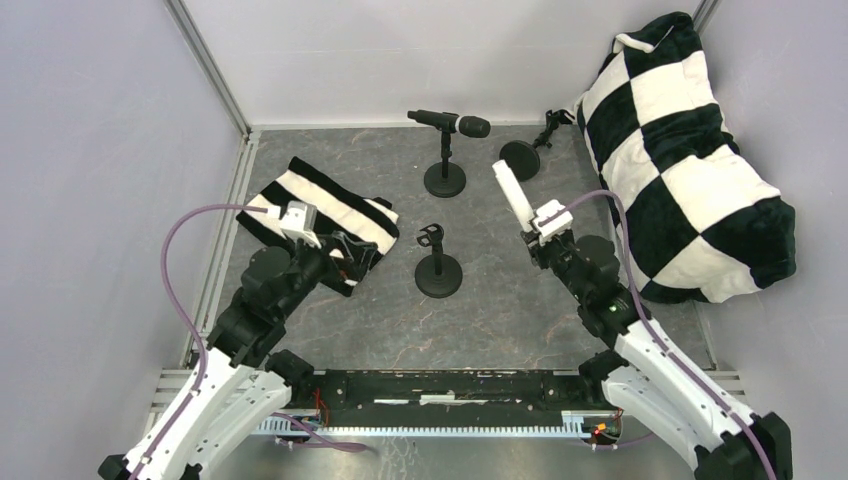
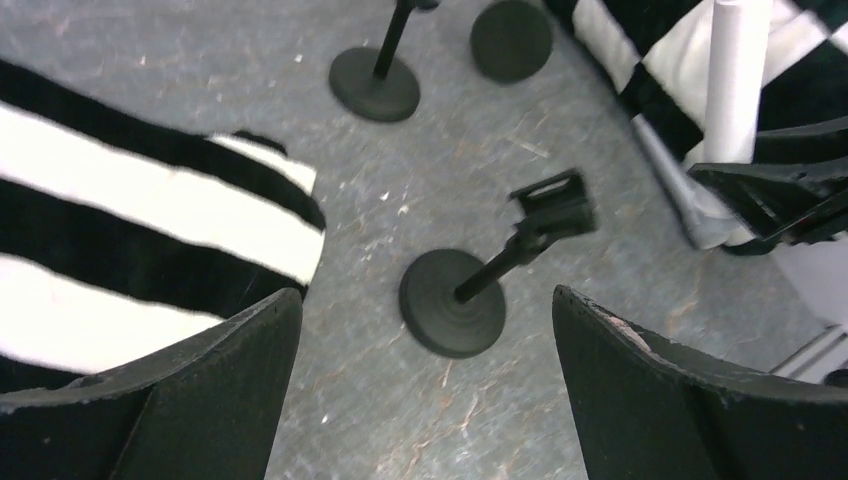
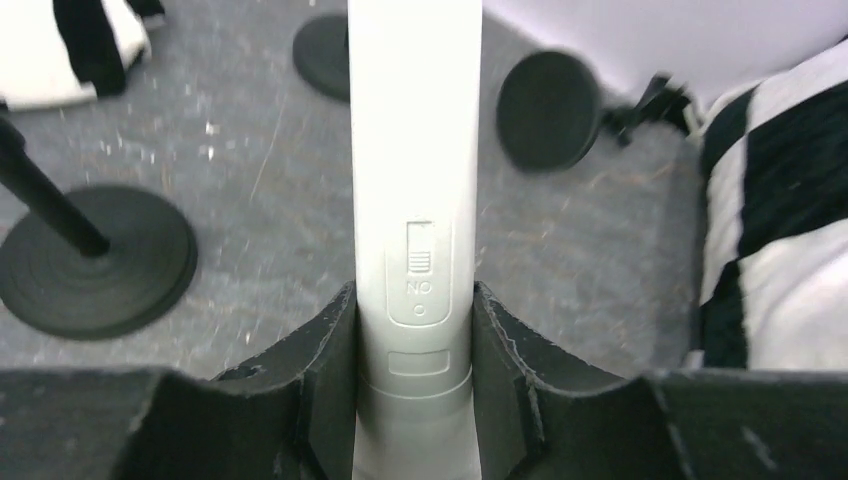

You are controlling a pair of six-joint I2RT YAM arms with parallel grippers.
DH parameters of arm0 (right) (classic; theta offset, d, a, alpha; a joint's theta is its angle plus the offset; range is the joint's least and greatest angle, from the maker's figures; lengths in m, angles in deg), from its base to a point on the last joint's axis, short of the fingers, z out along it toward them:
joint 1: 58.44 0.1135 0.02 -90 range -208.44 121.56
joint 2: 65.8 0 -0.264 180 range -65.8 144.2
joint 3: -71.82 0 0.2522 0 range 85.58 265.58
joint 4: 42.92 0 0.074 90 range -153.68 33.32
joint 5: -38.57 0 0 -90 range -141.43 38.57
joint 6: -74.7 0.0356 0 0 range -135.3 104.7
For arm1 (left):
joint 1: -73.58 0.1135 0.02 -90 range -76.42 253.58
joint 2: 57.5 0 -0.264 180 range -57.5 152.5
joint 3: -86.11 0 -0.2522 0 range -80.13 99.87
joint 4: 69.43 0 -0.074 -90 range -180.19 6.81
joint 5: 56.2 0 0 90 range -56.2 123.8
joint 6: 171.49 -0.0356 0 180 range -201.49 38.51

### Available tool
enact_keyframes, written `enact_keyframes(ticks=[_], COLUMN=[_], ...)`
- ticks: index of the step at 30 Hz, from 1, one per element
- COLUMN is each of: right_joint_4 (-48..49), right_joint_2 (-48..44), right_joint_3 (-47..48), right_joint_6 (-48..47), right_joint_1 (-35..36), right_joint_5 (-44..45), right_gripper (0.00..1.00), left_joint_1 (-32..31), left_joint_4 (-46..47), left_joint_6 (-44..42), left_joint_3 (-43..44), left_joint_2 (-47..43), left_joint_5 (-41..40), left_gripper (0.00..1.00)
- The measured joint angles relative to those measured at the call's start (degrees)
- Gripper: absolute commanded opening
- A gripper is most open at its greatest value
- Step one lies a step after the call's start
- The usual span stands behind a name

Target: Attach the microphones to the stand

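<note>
A black microphone [image 1: 448, 122] sits clipped in the far stand [image 1: 445, 180]. My right gripper [image 1: 537, 226] is shut on the white microphone [image 1: 512, 193], which points up and away; in the right wrist view my gripper [image 3: 414, 300] clamps its body [image 3: 415, 150] near the switch. An empty stand [image 1: 438, 272] with an open clip [image 1: 430, 236] stands mid-table. A third stand [image 1: 519, 160] lies tipped over at the back. My left gripper [image 1: 338, 252] is open and empty over the striped cloth; in its wrist view it [image 2: 425, 294] faces the empty stand [image 2: 452, 302]. A silver-grey microphone lies against the checkered cushion.
A black-and-white striped cloth [image 1: 320, 210] lies at the left under my left wrist. A large checkered cushion [image 1: 690, 160] fills the right side. Grey walls close the back and sides.
</note>
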Motion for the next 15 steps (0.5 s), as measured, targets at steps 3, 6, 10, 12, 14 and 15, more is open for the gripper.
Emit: enact_keyframes(ticks=[3,6,10,12,14,15], right_joint_4=[4.1,8.2,9.9,9.9,10.1,10.3], right_joint_2=[-3.3,-4.3,-3.1,-1.6,-0.2,0.2], right_joint_3=[-0.4,-0.3,2.6,5.1,7.4,7.9], right_joint_6=[-1.0,-2.2,-8.4,-13.6,-19.9,-22.9], right_joint_1=[0.0,1.1,9.7,16.0,22.3,24.7], right_joint_5=[-0.6,-1.3,0.1,2.0,4.6,5.5], right_gripper=[0.01,0.0,0.0,0.0,0.01,0.01], left_joint_1=[0.0,0.0,0.0,0.0,0.0,0.0], left_joint_4=[-0.6,-1.1,-2.7,-5.0,-7.1,-8.0], left_joint_6=[-0.1,-0.1,-0.2,-0.3,-0.6,-1.5], left_joint_3=[6.9,13.5,20.7,24.3,28.4,30.4], left_joint_2=[3.3,6.6,9.4,10.9,12.6,13.4], left_joint_5=[1.6,4.0,6.7,7.6,8.5,9.3], left_gripper=[1.0,1.0,1.0,1.0,1.0,1.0])
